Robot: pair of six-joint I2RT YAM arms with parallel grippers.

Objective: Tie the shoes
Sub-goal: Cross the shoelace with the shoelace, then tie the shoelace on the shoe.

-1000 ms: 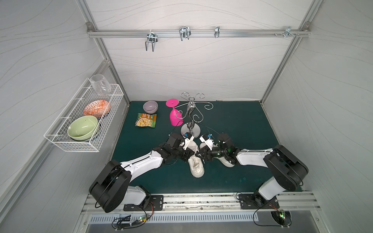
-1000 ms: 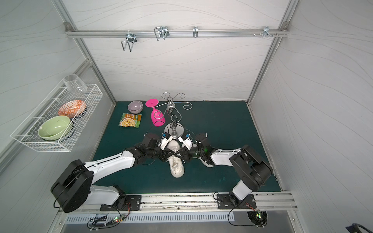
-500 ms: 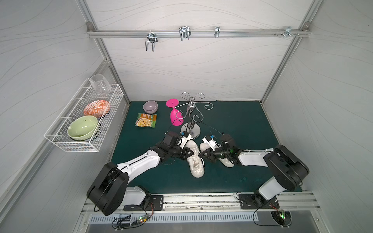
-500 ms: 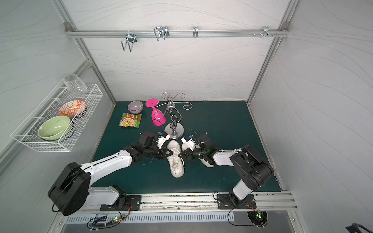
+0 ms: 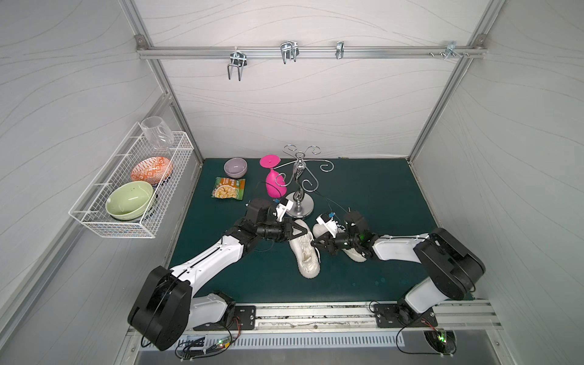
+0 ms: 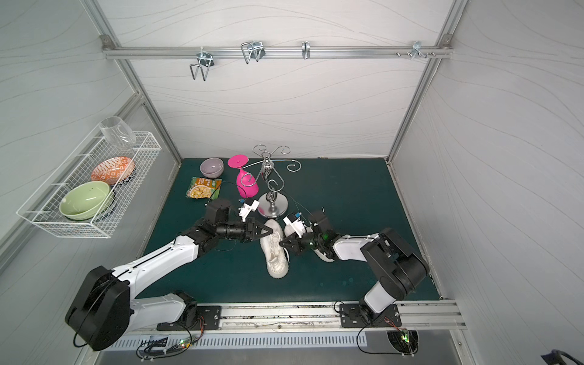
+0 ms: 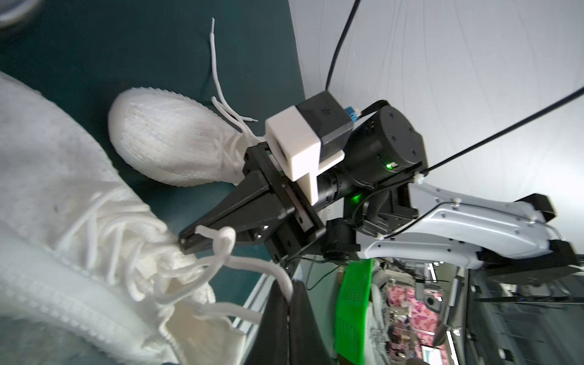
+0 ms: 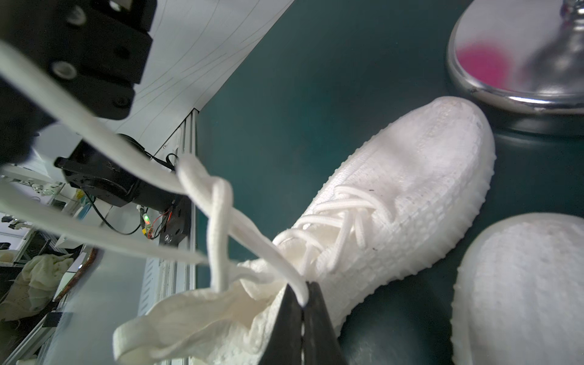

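Note:
Two cream-white knit shoes lie on the green mat. The middle shoe (image 5: pixel 306 257) (image 6: pixel 275 256) (image 7: pixel 63 221) (image 8: pixel 395 205) has its laces crossed into a loose knot (image 8: pixel 218 196). My left gripper (image 5: pixel 308 233) (image 6: pixel 270 233) (image 7: pixel 289 294) is shut on one lace strand beside the shoe's collar. My right gripper (image 5: pixel 313 244) (image 6: pixel 280 244) (image 8: pixel 303 303) is shut on the other strand from the opposite side; its tip shows in the left wrist view (image 7: pixel 186 240). The second shoe (image 5: pixel 355 254) (image 6: pixel 322 254) (image 7: pixel 170 145) (image 8: pixel 521 284) lies partly under my right arm, laces loose.
A chrome hook stand (image 5: pixel 298 205) (image 8: pixel 518 79) stands just behind the shoes, with a pink glass (image 5: pixel 275 186) hanging on it. A purple bowl (image 5: pixel 235 167) and a snack packet (image 5: pixel 229 188) lie at the back left. A wire basket (image 5: pixel 117 227) with bowls hangs on the left wall.
My right gripper has shut on its lace strand. My left arm has moved a little forward toward the stand with its strand.

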